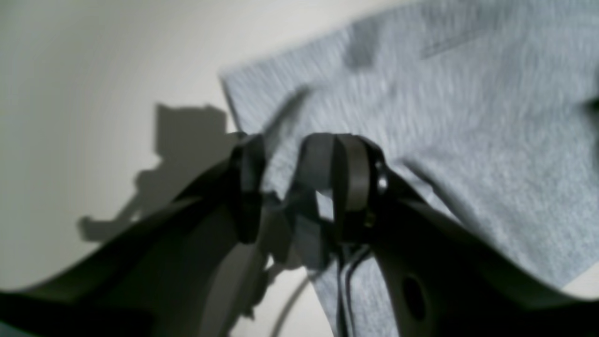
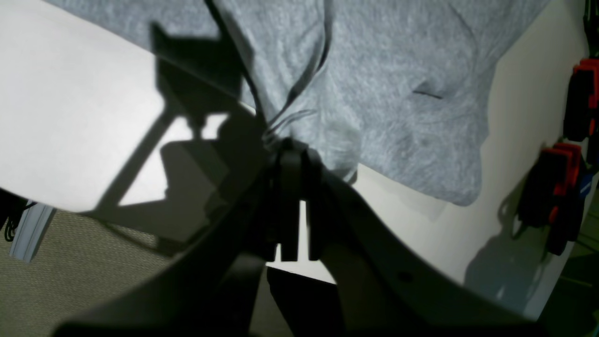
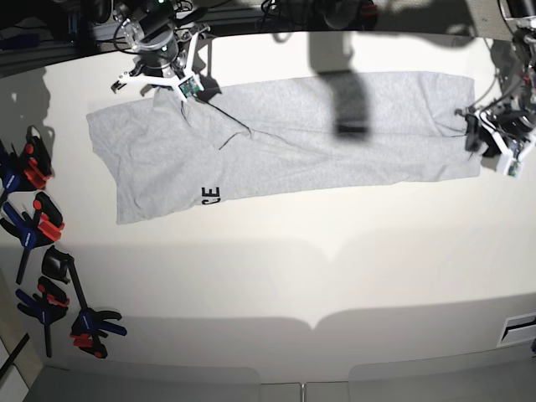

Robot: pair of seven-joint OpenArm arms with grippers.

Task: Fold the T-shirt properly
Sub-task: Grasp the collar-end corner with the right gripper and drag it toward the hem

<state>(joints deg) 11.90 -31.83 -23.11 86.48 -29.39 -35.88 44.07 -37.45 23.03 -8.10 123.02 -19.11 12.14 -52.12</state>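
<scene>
the right hand pinches the t-shirt edge; the left hand is spread over its hem.

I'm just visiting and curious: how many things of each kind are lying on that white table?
Grey T-shirt: 1
Blue-and-red clamps: 4
Total: 5, though the clamps at the table's left edge overlap, so their count is my best reading.
</scene>
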